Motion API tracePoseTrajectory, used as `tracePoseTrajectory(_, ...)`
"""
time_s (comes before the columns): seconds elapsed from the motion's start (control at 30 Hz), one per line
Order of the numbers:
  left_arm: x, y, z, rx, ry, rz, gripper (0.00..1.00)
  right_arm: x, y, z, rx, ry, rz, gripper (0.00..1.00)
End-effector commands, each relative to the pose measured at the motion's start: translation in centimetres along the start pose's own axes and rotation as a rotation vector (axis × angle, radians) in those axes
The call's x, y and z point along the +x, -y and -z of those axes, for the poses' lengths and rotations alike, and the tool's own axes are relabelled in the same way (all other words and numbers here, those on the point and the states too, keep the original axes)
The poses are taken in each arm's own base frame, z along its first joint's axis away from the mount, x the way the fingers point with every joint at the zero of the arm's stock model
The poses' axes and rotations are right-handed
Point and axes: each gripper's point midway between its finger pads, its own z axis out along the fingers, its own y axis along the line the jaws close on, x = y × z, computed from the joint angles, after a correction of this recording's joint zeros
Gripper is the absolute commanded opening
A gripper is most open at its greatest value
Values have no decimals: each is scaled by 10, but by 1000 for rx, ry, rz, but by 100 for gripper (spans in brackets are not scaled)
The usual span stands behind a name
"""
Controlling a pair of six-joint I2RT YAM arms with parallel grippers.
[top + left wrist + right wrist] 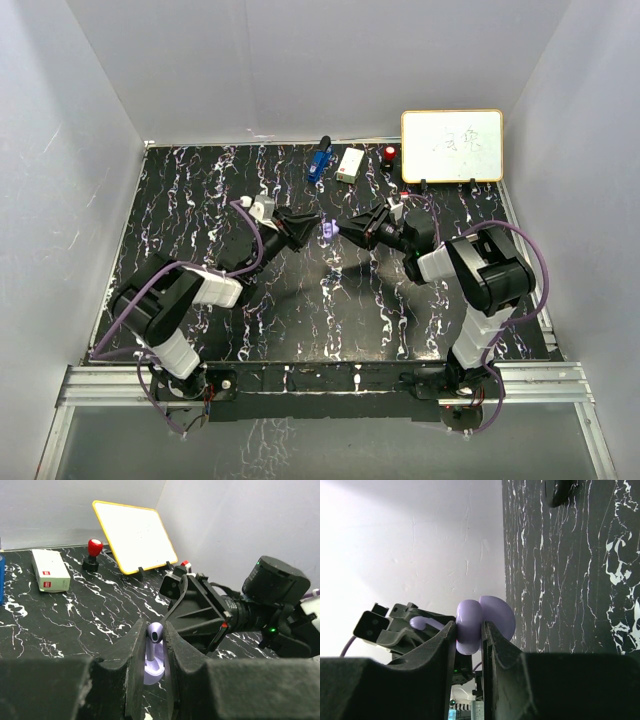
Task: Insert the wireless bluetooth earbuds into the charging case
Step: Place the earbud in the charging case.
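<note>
My left gripper (155,626) is shut on a pale lilac earbud (155,632), head up, pinched between the two pads. Its stem runs down to the lilac charging case (152,669) just beyond the jaws. My right gripper (470,630) is shut on that case (469,625), whose open lid (499,616) stands out to the right. In the right wrist view the earbud (421,622) shows at the left, held in the other gripper. From above, the left gripper (311,228) and right gripper (348,230) meet tip to tip above mid-table with the lilac case (328,230) between them.
At the back of the black marbled table (200,200) lie a blue tool (319,160), a white box (350,164) and a red-topped stamp (389,154). A yellow-framed whiteboard (451,146) leans at the back right. White walls close in three sides.
</note>
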Motion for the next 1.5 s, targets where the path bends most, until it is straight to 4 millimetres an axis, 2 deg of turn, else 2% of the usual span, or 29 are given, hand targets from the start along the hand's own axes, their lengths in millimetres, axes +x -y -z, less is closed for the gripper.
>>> tracePoseTrajectory(0.0,-36,19,-4,114,173,-69,0,-7,-39,-2,-90,27,56,0)
tracePoseTrajectory(0.23,-31,18,-12,142,172,-124,0,-6,-38,-1,-85,37,34,0)
tracePoseTrajectory(0.5,-52,28,-18,171,226,-197,0,-6,-40,0,-93,44,20,0)
tracePoseTrajectory(0.97,-74,34,-29,194,285,-235,0,-8,-52,0,-156,47,-41,0)
tracePoseTrajectory(1.47,-78,41,-40,235,296,-253,0,-9,-58,2,-219,37,-111,0)
